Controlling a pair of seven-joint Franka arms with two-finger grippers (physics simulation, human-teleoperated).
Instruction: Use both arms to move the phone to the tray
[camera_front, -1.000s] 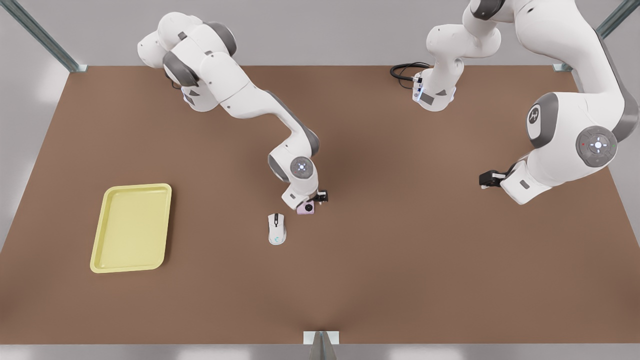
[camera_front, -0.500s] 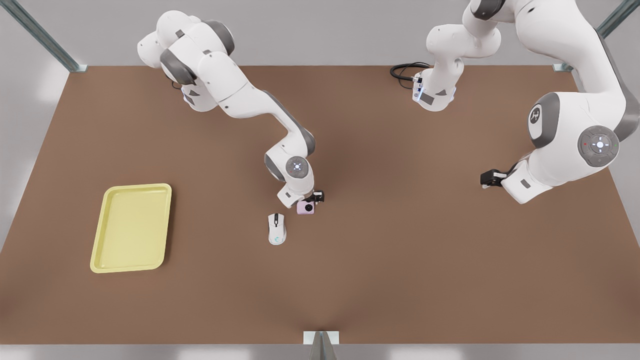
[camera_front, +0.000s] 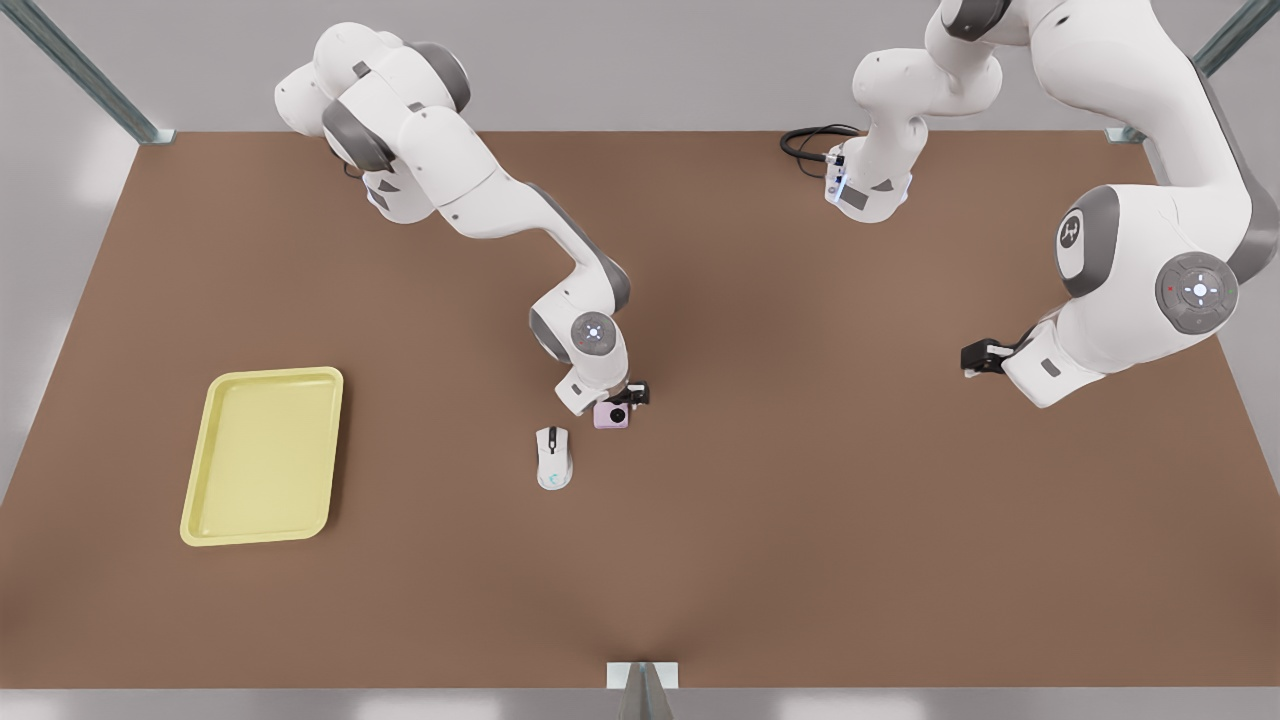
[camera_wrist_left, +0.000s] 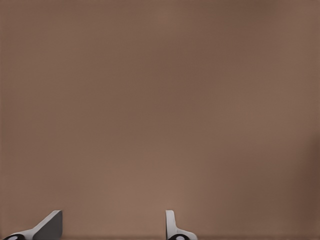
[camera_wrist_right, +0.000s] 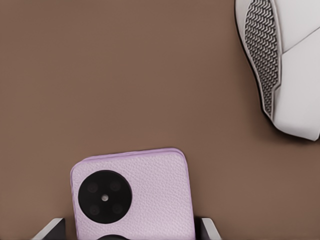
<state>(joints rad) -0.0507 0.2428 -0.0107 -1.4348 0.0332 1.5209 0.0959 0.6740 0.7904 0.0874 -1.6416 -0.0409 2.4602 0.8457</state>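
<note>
Lilac textured phone (camera_wrist_right: 132, 195), black round camera circles.

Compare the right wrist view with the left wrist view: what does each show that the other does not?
Right wrist view: the lilac phone between the right tool's fingertips, and the white mouse beside it. Left wrist view: the left tool's spread fingertips over bare surface, holding nothing. Both share the brown table.
</note>
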